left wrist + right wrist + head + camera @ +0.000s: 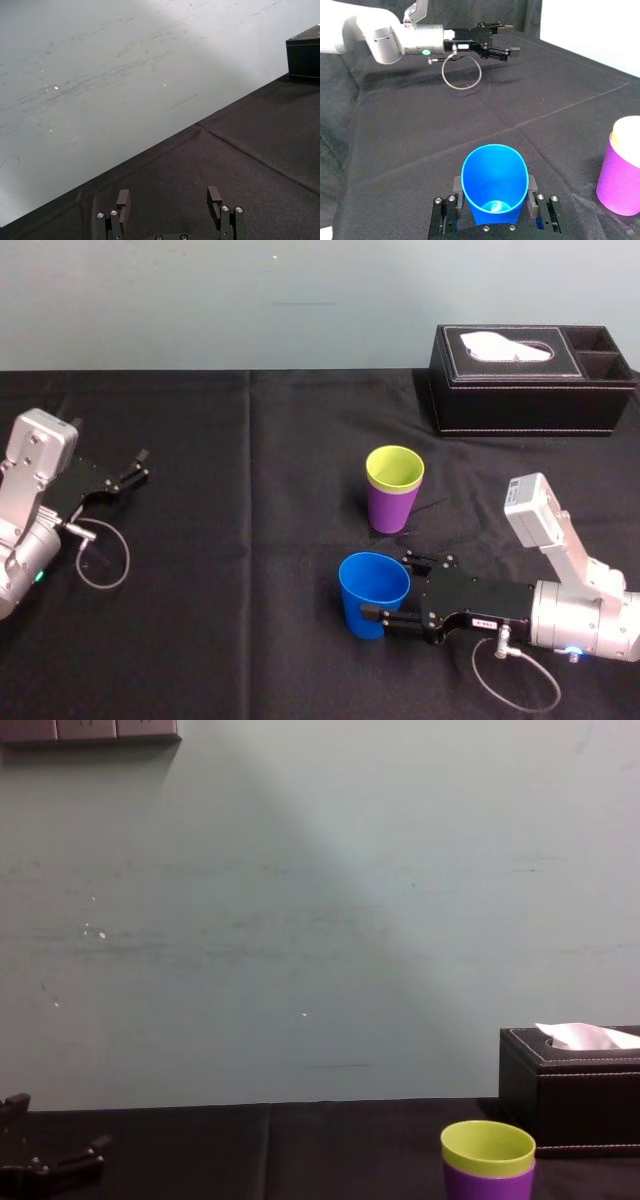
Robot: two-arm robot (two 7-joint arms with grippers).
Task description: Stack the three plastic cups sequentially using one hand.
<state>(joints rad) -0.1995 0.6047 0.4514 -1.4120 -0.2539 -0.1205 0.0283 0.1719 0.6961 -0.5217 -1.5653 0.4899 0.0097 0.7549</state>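
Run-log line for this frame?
right gripper: jaws shut on blue cup | yellow-green cup: nested in purple cup | left gripper: parked left, jaws open | blue cup: not yet stacked

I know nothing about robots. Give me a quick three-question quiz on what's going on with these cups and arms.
1. True or false: the yellow-green cup sits nested inside the purple cup.
2. Which cup is the right pincer closed around? A) the purple cup B) the blue cup C) the yellow-green cup
3. Fill in: the left pincer, parked off to the robot's left and holding nothing, is ____ (open or shut).

Key: 1 true; 2 B; 3 open.
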